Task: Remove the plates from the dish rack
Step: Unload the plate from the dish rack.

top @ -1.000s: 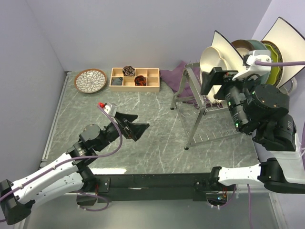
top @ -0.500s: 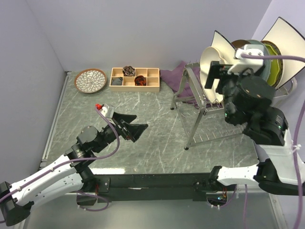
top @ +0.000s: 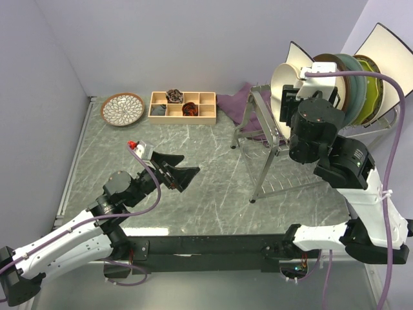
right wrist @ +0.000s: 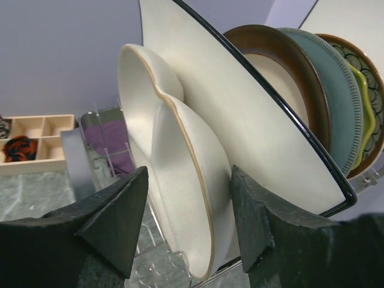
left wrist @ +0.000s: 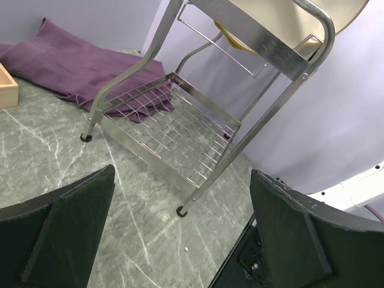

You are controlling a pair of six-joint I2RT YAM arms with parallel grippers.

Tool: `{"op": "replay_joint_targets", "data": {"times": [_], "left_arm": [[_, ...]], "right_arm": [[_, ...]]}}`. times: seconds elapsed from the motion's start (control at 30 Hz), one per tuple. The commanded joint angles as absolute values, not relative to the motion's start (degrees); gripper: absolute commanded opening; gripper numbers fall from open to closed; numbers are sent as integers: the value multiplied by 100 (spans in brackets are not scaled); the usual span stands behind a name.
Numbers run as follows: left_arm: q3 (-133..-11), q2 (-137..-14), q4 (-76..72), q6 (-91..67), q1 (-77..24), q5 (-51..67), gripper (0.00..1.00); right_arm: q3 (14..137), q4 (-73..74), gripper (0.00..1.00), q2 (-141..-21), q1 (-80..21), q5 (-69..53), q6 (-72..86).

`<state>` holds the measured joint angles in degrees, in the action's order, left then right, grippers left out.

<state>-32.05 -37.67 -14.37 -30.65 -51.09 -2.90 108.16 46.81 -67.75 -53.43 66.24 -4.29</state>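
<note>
Hand [right wrist: 189,180], right, half-open astride cream plate [right wrist: 171,144]

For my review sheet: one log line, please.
right claw: around cream divided plate in dish rack, grip unclear | left claw: open, empty

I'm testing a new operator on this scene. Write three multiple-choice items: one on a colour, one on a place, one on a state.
1. The cloth by the dish rack is:
A. yellow
B. purple
C. white

2. The petal-patterned plate lies:
A. in the dish rack
B. on the table, left of the wooden compartment tray
C. on the cloth

3. The left end effector is:
A. shut on a plate
B. shut on the cloth
C. open and empty

Answers:
1. B: the top and left wrist views both show purple fabric.
2. B: the top view shows it flat on the table at the far left.
3. C: its own camera shows the fingers spread wide with nothing between them.
</note>
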Motion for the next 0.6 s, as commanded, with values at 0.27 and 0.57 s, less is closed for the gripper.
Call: {"op": "replay_joint_targets", "data": {"times": [0.27,0.57], "left_arm": [[-3190,-3806,-1758,-3032,-5142,-290,99],[-3173,-3771,-1758,-3032,-5142,-290,99]], "right_arm": [[10380,4386,53,-6689,-5133,7198,-650],[9915,3674,47,-6434,-4992,7120,-1248]]}}
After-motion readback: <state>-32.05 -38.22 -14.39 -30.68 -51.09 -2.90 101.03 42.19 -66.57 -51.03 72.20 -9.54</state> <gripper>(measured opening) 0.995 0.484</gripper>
